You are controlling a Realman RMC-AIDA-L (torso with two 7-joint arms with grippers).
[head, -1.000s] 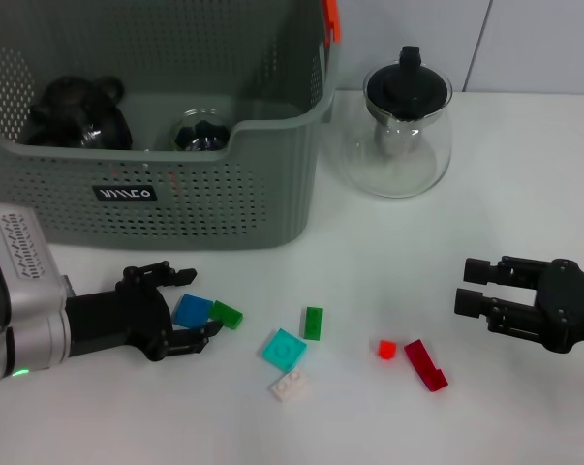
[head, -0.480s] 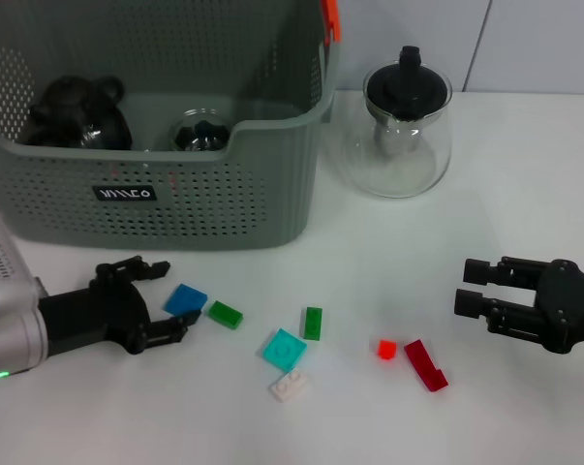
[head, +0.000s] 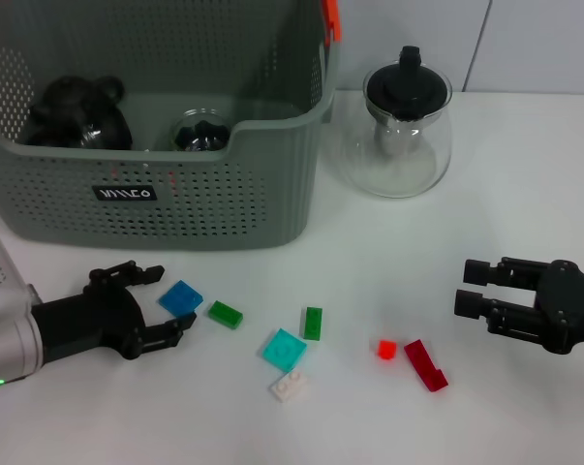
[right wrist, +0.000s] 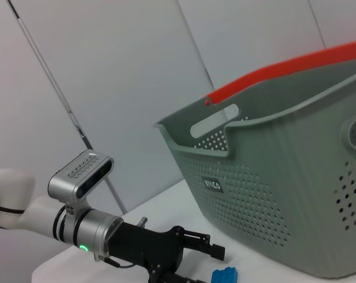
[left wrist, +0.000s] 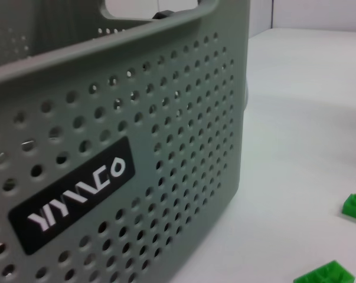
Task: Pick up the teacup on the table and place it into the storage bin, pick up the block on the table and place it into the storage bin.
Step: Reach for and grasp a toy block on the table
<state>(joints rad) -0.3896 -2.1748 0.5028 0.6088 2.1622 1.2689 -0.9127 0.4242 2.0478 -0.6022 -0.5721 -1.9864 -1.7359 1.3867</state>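
Since a second ago, our left tool [head: 146,305] has backed away from the blue block [head: 181,297]; it had the block between its fingers then, and now sits just beside it toward our left edge of the table [head: 524,174], empty. The block has ended up slightly nearer the storage bin [head: 166,208], and our right tool [head: 473,289] has not moved.

Our left tool's fingers are spread, pointing toward the blue block, which lies flat on the table just off the fingertips, between them and the small green block [head: 226,314]. Its flat face is up and it sits cornerwise to the tool's line, so we judge the closing fingers would meet corners, not flat sides. Our left forearm lies low and nearly level over the table, reaching in from our left.

Our right tool is also spread and empty, parked low on our right, well apart from the blue block; the left arm is clearly nearer. The storage bin stands just behind the block.
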